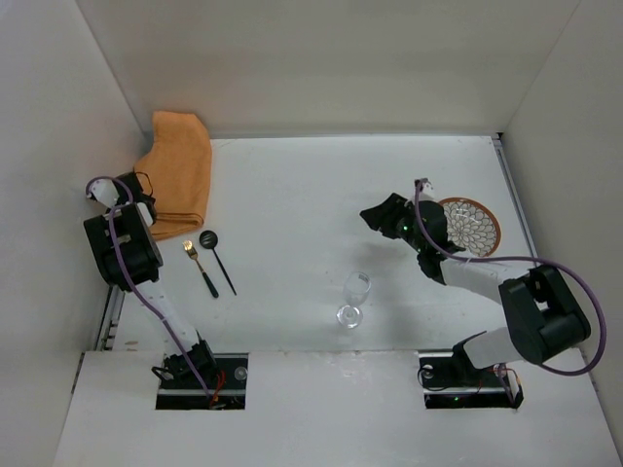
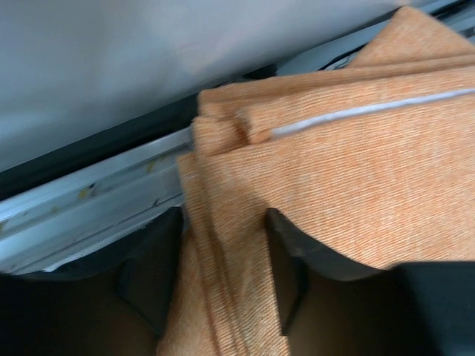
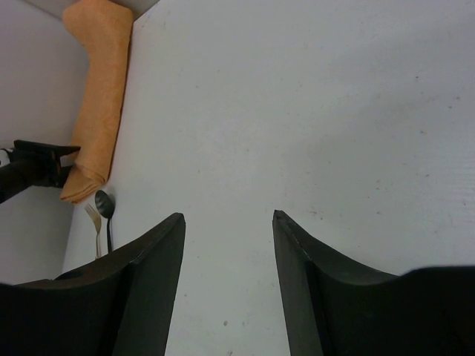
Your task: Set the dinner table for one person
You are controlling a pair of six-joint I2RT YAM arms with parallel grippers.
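Nearest to the arm bases I see a clear stemmed glass (image 1: 355, 297) standing on the dinner table (image 1: 292, 185), a little to the right of the middle. More to the left, and slightly farther, a fork (image 1: 201, 270) with a golden head and a black spoon (image 1: 221, 265) lie just beside each other, their heads pointing to the far side. The dinner table itself is the big white surface that fills the whole middle of the top view, from the arm bases to the far wall, and all these things rest on it.

Farther in, the right claw (image 3: 227, 216) hovers over a bare part of the table. Its two black fingers stand apart and nothing is between them. Just beside it, on the right, lies a round plate (image 1: 477, 229) with a brown rim and a pattern of small white shapes.

On the left side, the left claw (image 2: 224, 215) is at the near end of an orange folded cloth (image 1: 180, 170). In its wrist view the folded edge fills the gap between the two fingers and the claw is closing, but not yet closed on the cloth. This picture is a bit blurred. A metal edge strip (image 2: 89, 204) of the table runs just beside the cloth.

The cloth reaches away to the far left corner, against the wall.
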